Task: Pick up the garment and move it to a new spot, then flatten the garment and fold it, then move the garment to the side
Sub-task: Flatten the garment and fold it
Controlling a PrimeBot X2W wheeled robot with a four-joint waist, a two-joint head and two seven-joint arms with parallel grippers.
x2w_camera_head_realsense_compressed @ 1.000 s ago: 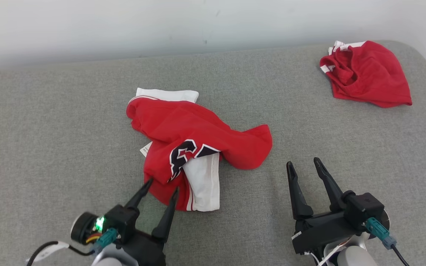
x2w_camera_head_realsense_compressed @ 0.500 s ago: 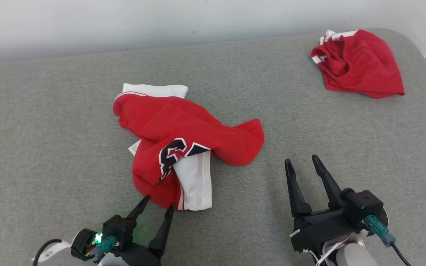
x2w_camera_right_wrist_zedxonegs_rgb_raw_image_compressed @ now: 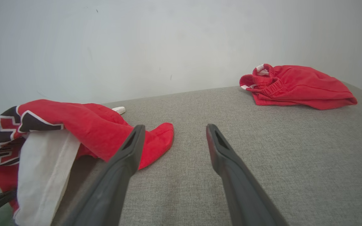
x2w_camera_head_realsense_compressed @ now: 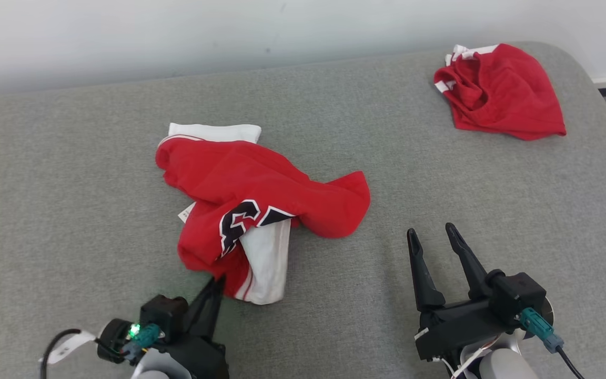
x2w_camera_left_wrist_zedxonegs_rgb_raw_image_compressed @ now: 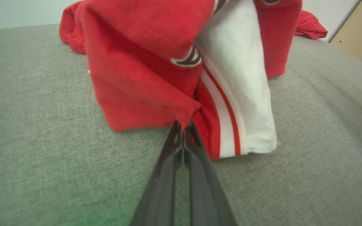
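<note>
Left gripper pinches a fold of the garment — right gripper spread wide

A crumpled red and white garment with black lettering lies near the middle of the grey upholstered surface, its white panel pointing toward the near edge. The left gripper reaches in from the near edge, its fingers pressed together and pinching the garment's red near hem. The right gripper hangs beside the garment, apart from it, fingers spread with nothing between them. A second red garment is bunched by the far right corner.
</note>
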